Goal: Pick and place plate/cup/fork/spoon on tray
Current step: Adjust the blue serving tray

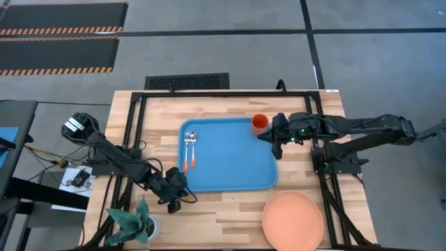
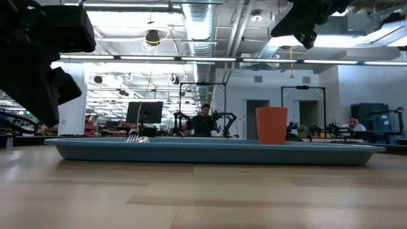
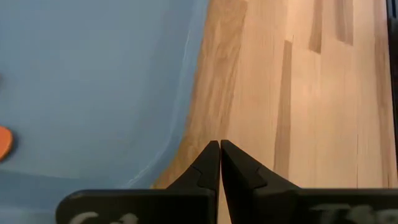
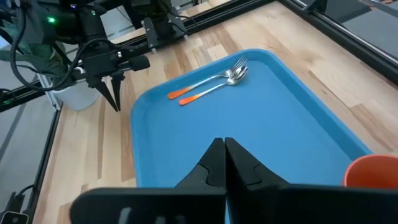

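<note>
The blue tray [image 1: 230,174] lies mid-table. The orange cup [image 1: 259,123] stands upright in its far right corner and also shows in the low view [image 2: 271,125]. The fork [image 4: 214,76] and spoon [image 4: 221,85] lie side by side on the tray's left part [image 1: 189,148], heads toward the far edge. The salmon plate [image 1: 293,217] lies flat on the table at the near right, off the tray. My right gripper [image 1: 265,138] is shut and empty, raised above the tray just beside the cup. My left gripper [image 1: 174,206] is shut and empty over the table at the tray's near left corner [image 3: 168,155].
A white pot with a green plant [image 1: 139,223] stands at the near left corner, close to my left arm. Black frame rails [image 1: 136,125] run along the table's left, right and far sides. Bare wood [image 1: 216,216] lies between the tray and the near edge.
</note>
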